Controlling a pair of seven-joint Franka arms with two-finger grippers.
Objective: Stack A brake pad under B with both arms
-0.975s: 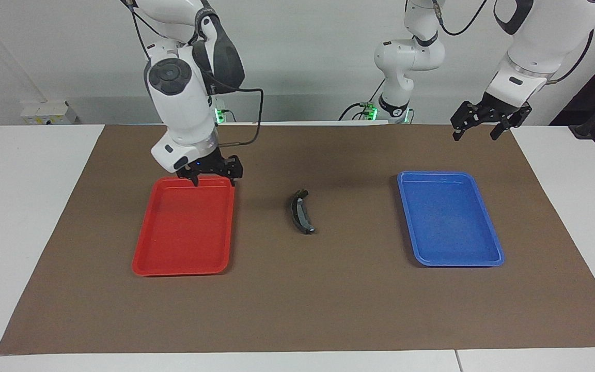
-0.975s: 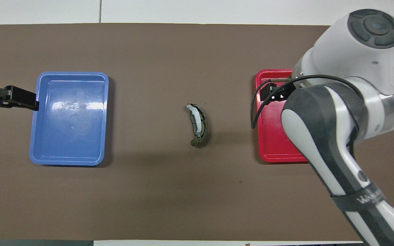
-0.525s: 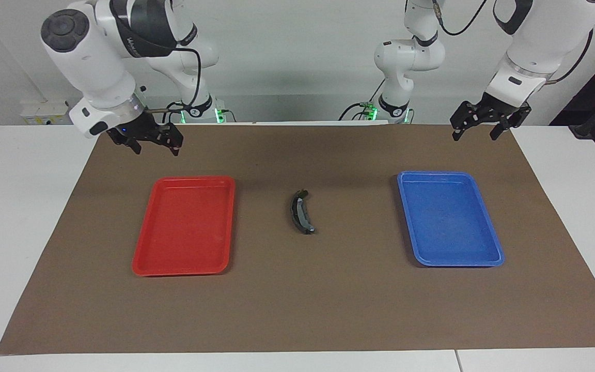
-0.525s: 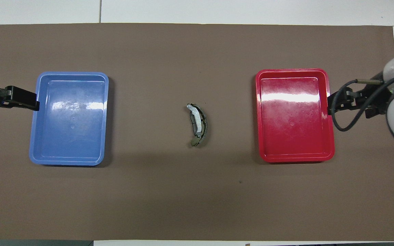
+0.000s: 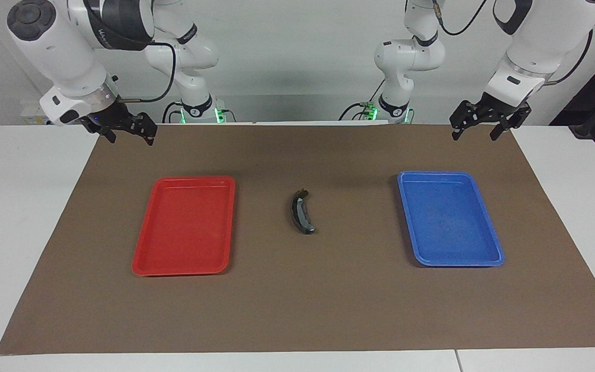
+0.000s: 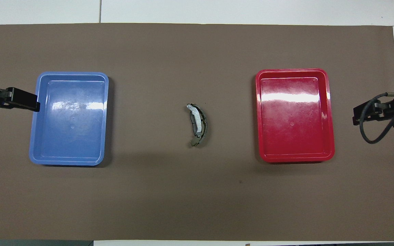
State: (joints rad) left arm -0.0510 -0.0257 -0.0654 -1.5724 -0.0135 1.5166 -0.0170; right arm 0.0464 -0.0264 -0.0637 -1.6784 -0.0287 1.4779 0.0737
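The stacked black arc-shaped pad (image 5: 301, 212) lies mid-counter between the red tray (image 5: 184, 258) and blue tray (image 5: 452, 256), long axis toward the robots. Left gripper (image 5: 475, 127) and right gripper (image 5: 126, 132) hover about equally distant, jaws open, empty.

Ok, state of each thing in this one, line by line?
Pad stack: curved pad on top of the other, on the mat between the trays; nothing touches it.
Red tray: empty.
Blue tray: empty.
Left gripper: open, raised over the blue tray's edge, holding nothing.
Right gripper: open, raised over the mat's edge, holding nothing.
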